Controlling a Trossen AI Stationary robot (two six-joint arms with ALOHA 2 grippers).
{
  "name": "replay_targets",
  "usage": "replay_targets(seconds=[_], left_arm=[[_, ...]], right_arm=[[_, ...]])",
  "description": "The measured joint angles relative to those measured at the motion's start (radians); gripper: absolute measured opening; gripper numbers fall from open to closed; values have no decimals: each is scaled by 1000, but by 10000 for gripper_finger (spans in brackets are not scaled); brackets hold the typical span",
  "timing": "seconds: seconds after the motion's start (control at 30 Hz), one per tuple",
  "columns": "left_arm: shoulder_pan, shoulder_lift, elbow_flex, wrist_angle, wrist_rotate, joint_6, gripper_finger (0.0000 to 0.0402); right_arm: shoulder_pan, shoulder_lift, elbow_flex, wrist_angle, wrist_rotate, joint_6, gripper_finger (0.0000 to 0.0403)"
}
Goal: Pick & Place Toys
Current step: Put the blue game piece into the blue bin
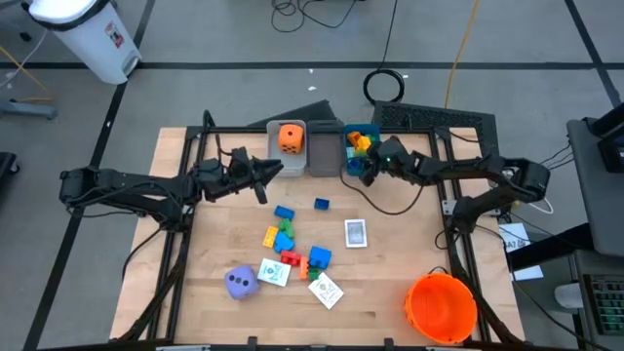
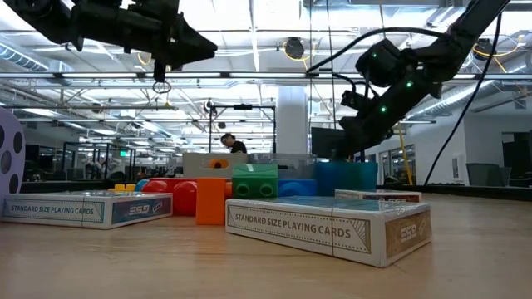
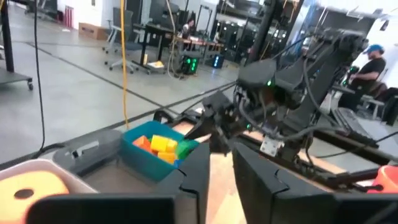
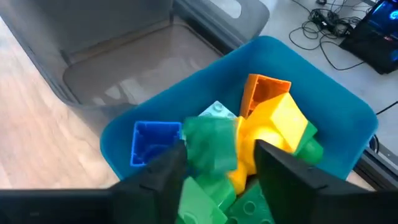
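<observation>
My right gripper (image 1: 370,170) hangs open over the blue bin (image 1: 357,148), which holds yellow, orange, green and blue blocks. In the right wrist view a blurred green block (image 4: 211,143) shows between my fingertips (image 4: 217,163), above the pile. I cannot tell whether it touches them. My left gripper (image 1: 265,179) is slightly open and empty, in the air beside the grey bin (image 1: 277,162) that holds the orange die (image 1: 290,136). Loose blocks (image 1: 286,238), a purple die (image 1: 241,282) and card packs (image 1: 356,233) lie on the table.
A second grey bin (image 1: 324,148) stands between the other two at the table's far edge. The orange bucket (image 1: 441,307) stands at the near right corner. More card packs (image 1: 274,273) (image 1: 326,290) lie near the front. Bare wood lies at the table's right middle.
</observation>
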Motion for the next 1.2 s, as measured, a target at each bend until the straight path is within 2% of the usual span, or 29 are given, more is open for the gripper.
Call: replay_targets(seconds=[0.13,0.27,0.37,0.47,0.57,0.73,0.87,1.13,1.2], left_arm=[[-8,0,0,-17,1,-2,130],[-9,0,0,-41,11,4,175],[-9,0,0,-61,89,11,203],[-9,0,0,-110,216,59,220],[-10,0,0,-234,300,150,228],[-15,1,0,-541,320,372,230],[-14,40,0,-668,306,451,230],[-12,194,0,-577,283,542,230],[-10,243,0,-556,248,559,230]], right_arm=[[46,-12,0,-26,-2,48,234],[107,-31,1,-29,0,45,274],[153,-64,0,-16,2,44,290],[205,-112,0,-3,-1,44,294],[260,-157,0,55,-1,43,291],[341,-215,0,129,-1,38,283],[382,-230,0,184,-1,-10,279],[389,-229,0,198,1,-29,279],[389,-229,0,194,0,-29,279]])
